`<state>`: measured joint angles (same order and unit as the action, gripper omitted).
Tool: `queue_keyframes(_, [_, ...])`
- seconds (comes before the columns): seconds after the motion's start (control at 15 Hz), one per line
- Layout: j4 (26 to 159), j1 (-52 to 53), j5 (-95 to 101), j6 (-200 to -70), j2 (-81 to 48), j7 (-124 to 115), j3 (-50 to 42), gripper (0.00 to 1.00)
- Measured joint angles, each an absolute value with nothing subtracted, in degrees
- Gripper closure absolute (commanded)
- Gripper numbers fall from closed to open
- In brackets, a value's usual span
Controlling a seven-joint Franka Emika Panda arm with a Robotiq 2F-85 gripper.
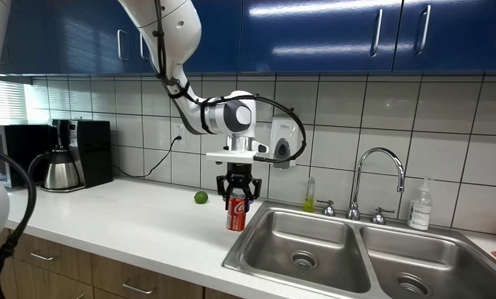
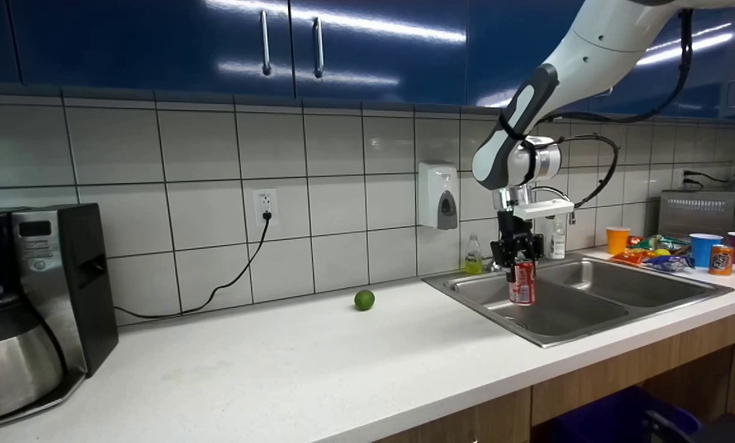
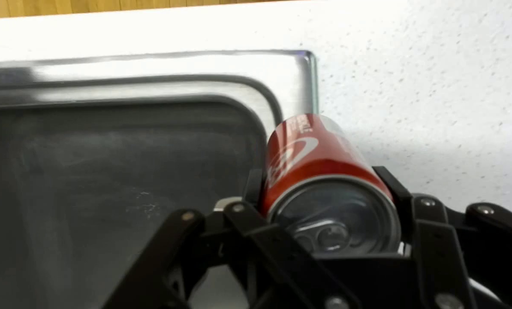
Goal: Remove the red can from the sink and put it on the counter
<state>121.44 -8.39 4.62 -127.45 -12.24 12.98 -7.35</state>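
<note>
The red can [image 1: 236,219] is upright between the fingers of my gripper [image 1: 236,204], its silvery top towards the wrist. It shows in an exterior view [image 2: 522,291] and in the wrist view [image 3: 309,150]. Both fingers press its sides near the top. The gripper also shows in an exterior view [image 2: 520,271] and in the wrist view [image 3: 321,189]. The can is held in the air around the rim of the sink [image 1: 306,232], where the sink [image 2: 583,311] meets the white counter [image 2: 281,369]. In the wrist view it covers part of the sink's [image 3: 153,150] edge and the counter [image 3: 432,86].
A green ball-like lime [image 1: 201,197] lies on the counter near the wall. A soap bottle [image 1: 309,195], a faucet [image 1: 358,178] and a white bottle [image 1: 421,209] stand behind the sink. A coffee maker [image 2: 66,295] stands at one end. Cups [image 2: 706,249] and snack bags stand past the sink.
</note>
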Motion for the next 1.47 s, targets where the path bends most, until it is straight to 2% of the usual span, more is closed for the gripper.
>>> queue_keyframes(0.53, [127.22, -2.51, 4.83, -130.27, -10.37, 12.87, -3.32, 0.61])
queue_keyframes(1.4, [130.3, -2.28, 4.81, -144.26, -16.57, 12.66, -3.05, 0.61])
queue_keyframes(1.47, [130.3, -2.28, 4.81, -144.4, -16.59, 12.65, -3.05, 0.11])
